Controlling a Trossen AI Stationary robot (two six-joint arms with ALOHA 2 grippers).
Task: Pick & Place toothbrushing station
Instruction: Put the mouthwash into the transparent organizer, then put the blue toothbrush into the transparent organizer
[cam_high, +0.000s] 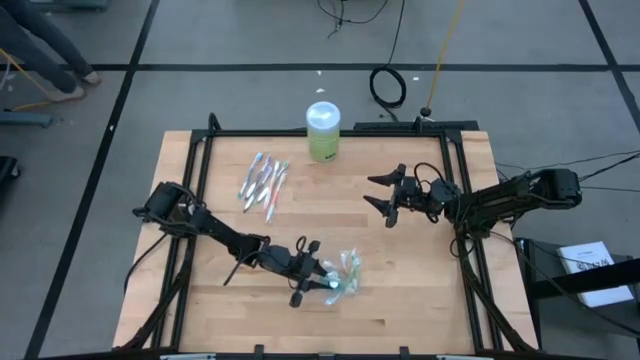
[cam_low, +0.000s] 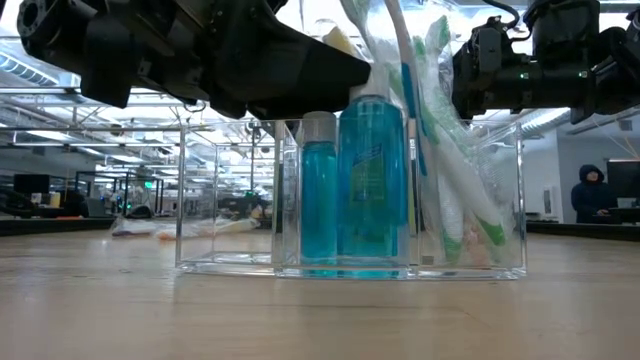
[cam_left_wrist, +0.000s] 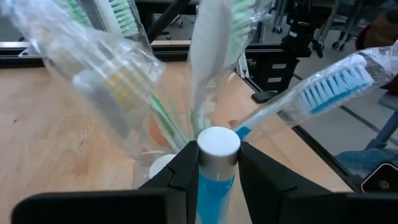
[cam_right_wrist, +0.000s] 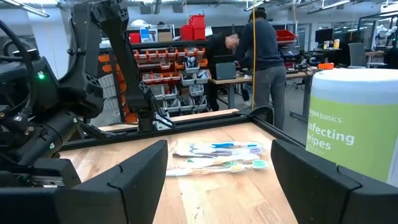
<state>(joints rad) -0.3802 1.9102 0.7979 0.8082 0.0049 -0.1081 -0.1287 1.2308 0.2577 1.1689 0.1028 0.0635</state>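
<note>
Here, left hand clamped on blue tube; low view shows clear organizer; right hand apart.

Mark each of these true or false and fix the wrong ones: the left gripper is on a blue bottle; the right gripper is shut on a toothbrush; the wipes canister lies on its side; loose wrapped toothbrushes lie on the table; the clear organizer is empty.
1. The left gripper is shut on the blue bottle: true, its fingers are on the sides of the bottle's white cap.
2. The right gripper is shut on a toothbrush: false, it is open and holds nothing.
3. The wipes canister lies on its side: false, it stands upright.
4. Loose wrapped toothbrushes lie on the table: true.
5. The clear organizer is empty: false, it holds bottles and toothbrushes.
</note>
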